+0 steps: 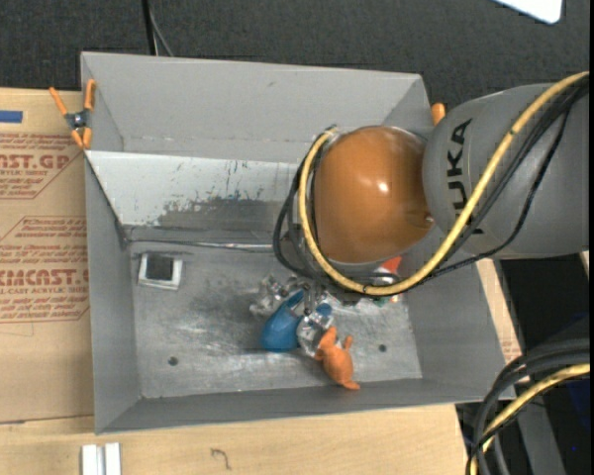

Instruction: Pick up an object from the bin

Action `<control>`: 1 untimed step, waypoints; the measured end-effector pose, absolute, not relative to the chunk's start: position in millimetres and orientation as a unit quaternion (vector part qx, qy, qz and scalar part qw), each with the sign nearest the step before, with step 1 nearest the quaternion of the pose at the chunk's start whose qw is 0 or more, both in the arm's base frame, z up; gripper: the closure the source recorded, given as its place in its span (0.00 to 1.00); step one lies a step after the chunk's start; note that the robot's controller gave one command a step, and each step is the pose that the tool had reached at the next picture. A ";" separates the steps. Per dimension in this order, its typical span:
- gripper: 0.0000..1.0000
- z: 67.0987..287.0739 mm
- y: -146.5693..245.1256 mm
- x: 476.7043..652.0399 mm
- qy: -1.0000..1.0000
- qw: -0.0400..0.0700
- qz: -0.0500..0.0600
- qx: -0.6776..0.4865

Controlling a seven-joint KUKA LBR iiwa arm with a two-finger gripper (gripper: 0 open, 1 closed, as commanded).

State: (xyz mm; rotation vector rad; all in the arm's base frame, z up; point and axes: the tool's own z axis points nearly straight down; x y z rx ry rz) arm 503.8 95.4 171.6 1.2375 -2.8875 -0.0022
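Nearest the lens: the orange dome cover (366, 196) on the wrist of the grey arm (515, 176), ringed by yellow cable and masking most of the hand (299, 303) beneath. Hangs low over the middle of the bin (247, 97) floor, with metal parts of the hand poking out at the cover's 7 o'clock. Impossible to tell whether spread, pressed together or pinching anything: too much hidden under the cover.

At the hand's 7 o'clock, touching its metalwork or very nearly so: a blue rounded object (277, 332), the likeliest target by nearness alone. At 4 o'clock from that blue piece, just beside it: a small orange toy figure (337, 361), close to the front wall. Well apart, toward 9 o'clock of the floor near the left wall: a small grey square piece (160, 270).

Probable trouble from here:
- Could slide off the blue object's rounded, seemingly smooth surface if closing off-centre, and squirt it away toward 7 o'clock.
- Could trap the orange figure along with the blue piece, given how close the two lie, and shed one on the way up.
- Could press down onto the metal floor rather than around anything, since the wide cover blocks any check of alignment from above.
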 end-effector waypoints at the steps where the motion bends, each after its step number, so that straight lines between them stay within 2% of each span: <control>1: 1.00 204.2 84.6 509.1 -0.927 0.002 -0.001 0.376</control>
